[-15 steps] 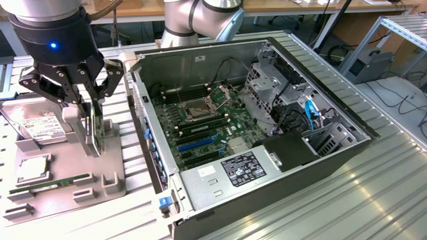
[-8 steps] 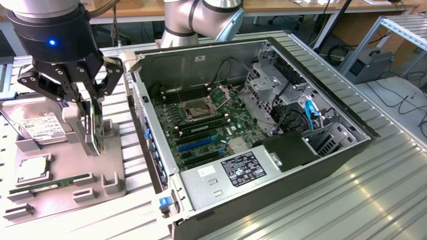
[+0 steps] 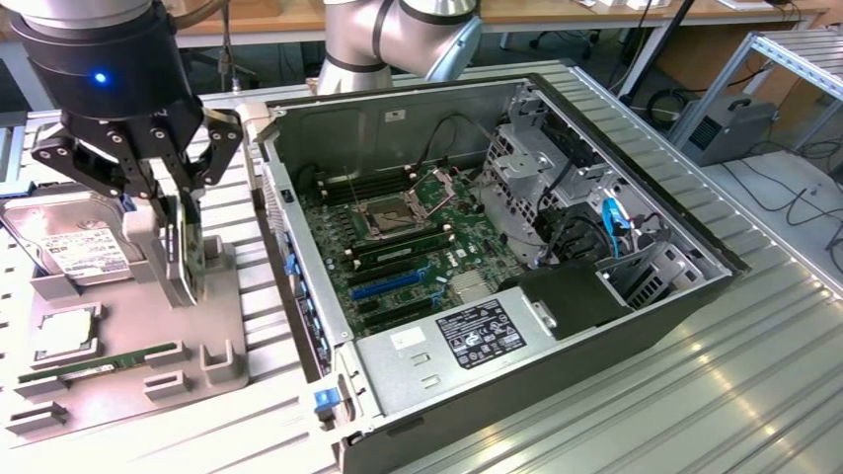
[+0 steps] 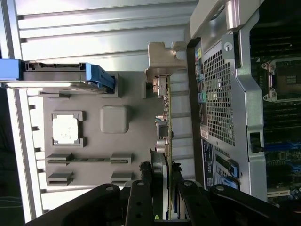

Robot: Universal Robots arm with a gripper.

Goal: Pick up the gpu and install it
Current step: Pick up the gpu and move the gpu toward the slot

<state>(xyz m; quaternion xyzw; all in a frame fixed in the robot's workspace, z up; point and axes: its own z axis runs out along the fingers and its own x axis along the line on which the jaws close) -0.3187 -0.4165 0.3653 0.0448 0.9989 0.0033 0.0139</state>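
Note:
The gpu (image 3: 181, 265) stands on edge in the grey holder tray (image 3: 227, 296) at the exterior view's left, beside the open computer case (image 3: 685, 296). It is a thin dark card with a silvery end bracket (image 4: 161, 60). My gripper (image 3: 174, 222) hangs straight over it, one finger on each face of the card's upper part. The wrist view looks along the gpu (image 4: 167, 110) edge-on, and my gripper (image 4: 164, 174) has its black fingers (image 4: 141, 188) pressed against both sides. The card's lower edge still looks level with the tray.
The tray also holds a silver hard drive (image 3: 73, 247), a square processor (image 3: 66, 334) and a green memory stick (image 3: 106, 363). The case lies open with the motherboard (image 3: 395, 247) and its blue slots (image 3: 389, 281) exposed. The case's perforated rear panel (image 4: 221, 103) sits close to the card.

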